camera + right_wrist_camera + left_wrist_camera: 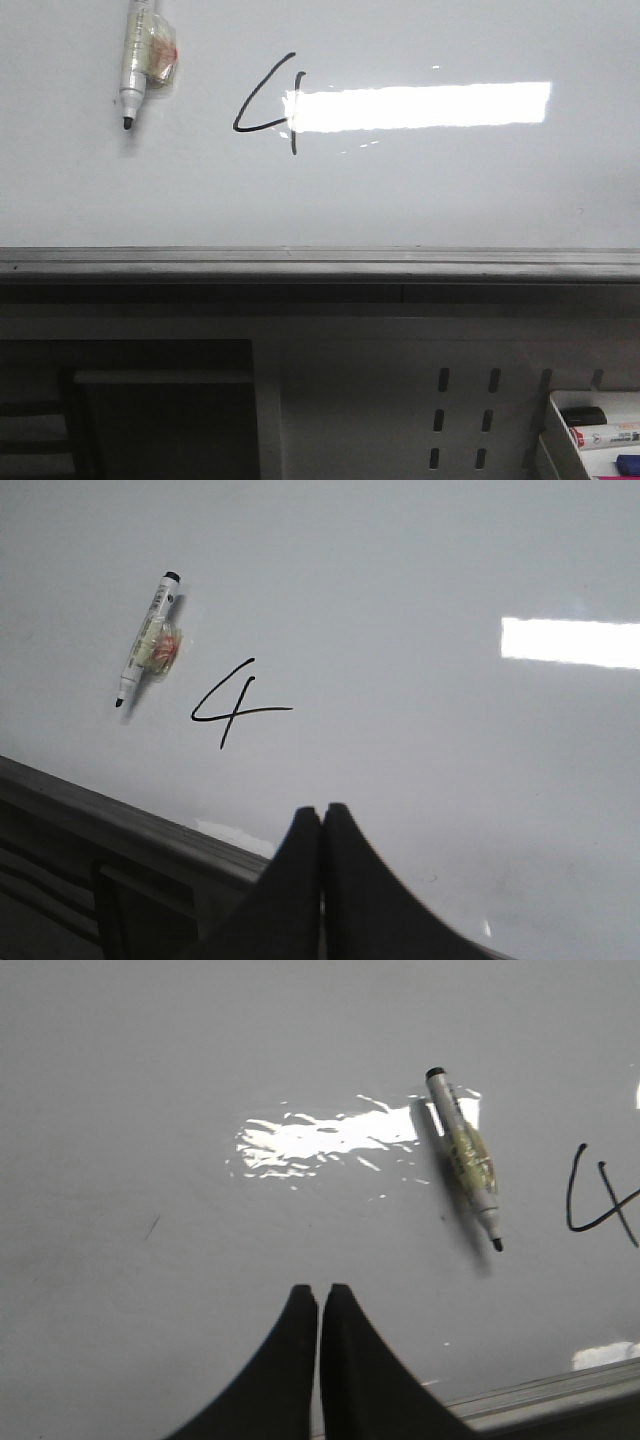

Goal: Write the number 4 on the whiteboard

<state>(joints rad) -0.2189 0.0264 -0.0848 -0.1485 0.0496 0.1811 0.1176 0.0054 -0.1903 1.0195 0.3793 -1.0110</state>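
On the left of the whiteboard [90, 190] an uncapped marker [138, 55] lies flat on the white surface, tip pointing toward the grey ledge [320, 262], with a bit of crumpled tape or wrap around its barrel. Nothing holds it. Just to its right, apart from it, stands the number 4 [268, 105]: a slanted stroke, a horizontal foot and a short vertical crossing it, the right end running into the bright light reflection [420, 105].

In the wrist views, the left pincer [319, 1295] has its two black fingers pressed together with only a hairline seam between them and nothing in its grip; it hovers off the board, short of the marker. The right pincer [322, 815] is likewise closed and empty, on the near side of the digit, by the ledge.

Judged from this, the figure reads complete, so the step in hand appears to be clearing away. To do it well, both arms should back off without dragging a finger across the wet-looking strokes, since a brush could smear them. The marker should be left where it lies, or lifted straight up, so its exposed tip adds no stray mark.

At the far right, below the board, a tray [556, 440] holds spare markers [605, 436].
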